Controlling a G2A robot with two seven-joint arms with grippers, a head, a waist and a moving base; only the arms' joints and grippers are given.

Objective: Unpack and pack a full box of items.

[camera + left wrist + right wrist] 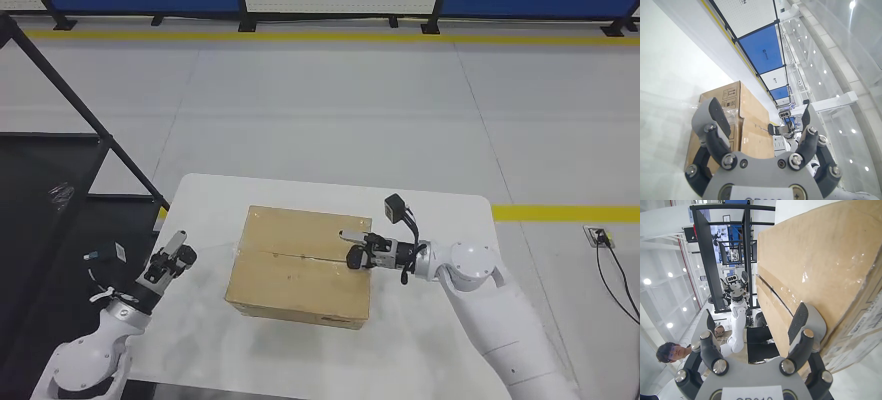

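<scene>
A closed brown cardboard box (300, 268) stands in the middle of the white table (440, 215), its top flaps meeting along a central seam. My right gripper (353, 250) is open at the box's right top edge, one finger (800, 321) lying against the top flap by the seam on the box (810, 262). My left gripper (176, 258) is open with nothing between its fingers, a short way off the box's left side. The left wrist view shows the box (751, 123) beyond the open fingers (717, 113), and the right gripper (775, 130) farther off.
A black metal frame (80, 105) with a dark panel stands left of the table. Bare table surface lies in front of and behind the box. A yellow floor line (565, 213) runs off to the right.
</scene>
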